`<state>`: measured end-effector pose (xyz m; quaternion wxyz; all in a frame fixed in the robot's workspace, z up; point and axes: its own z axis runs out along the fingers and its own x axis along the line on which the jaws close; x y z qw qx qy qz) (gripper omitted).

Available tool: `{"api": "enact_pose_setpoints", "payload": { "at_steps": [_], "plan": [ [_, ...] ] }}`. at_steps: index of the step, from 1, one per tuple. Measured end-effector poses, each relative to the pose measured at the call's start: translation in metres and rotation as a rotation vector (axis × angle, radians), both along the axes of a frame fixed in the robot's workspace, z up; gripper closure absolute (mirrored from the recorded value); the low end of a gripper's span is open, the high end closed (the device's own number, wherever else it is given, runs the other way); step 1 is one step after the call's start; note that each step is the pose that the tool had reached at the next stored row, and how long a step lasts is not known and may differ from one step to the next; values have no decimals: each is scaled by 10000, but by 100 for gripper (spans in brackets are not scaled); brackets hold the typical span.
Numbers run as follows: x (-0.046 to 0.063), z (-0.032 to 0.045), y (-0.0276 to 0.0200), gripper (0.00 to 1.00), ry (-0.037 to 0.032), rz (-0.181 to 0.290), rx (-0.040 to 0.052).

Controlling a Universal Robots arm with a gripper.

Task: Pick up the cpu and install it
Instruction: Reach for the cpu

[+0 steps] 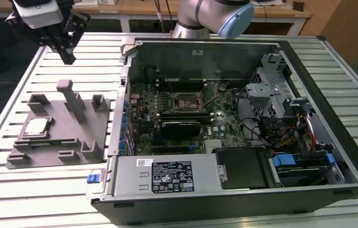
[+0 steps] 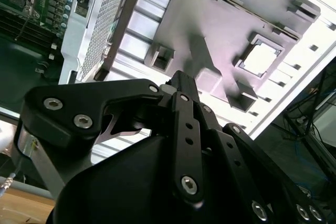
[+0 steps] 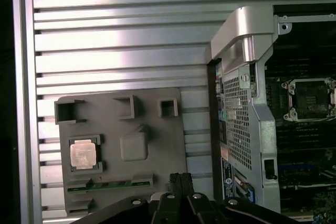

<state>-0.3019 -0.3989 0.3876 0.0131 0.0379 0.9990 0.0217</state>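
The cpu (image 1: 38, 126), a small pale silver square, lies flat in a recess of the grey fixture (image 1: 65, 142) on the exterior view's left. It also shows in both wrist views, as cpu (image 3: 84, 154) and cpu (image 2: 261, 59). My gripper (image 1: 69, 59) hangs high above the table beyond the fixture's far edge, well apart from the chip. Its black fingers (image 3: 180, 181) are pressed together with nothing between them. The dark square socket (image 1: 187, 100) with its metal frame sits on the motherboard inside the open computer case (image 1: 331, 123).
Upright blocks (image 1: 72, 97) rise from the fixture near the chip. The case wall (image 3: 247, 93) stands between the fixture and the motherboard. Drive cages and cables (image 1: 287, 118) fill the case on the exterior view's right. The slatted metal table (image 1: 14, 190) extends around everything.
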Motion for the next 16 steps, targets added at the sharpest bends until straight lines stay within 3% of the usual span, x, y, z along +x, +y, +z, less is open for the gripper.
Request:
{"api": "enact_pose_setpoints", "payload": {
  "at_steps": [16],
  "plan": [
    [-157, -8, 0, 89, 1, -1, -1]
  ]
}}
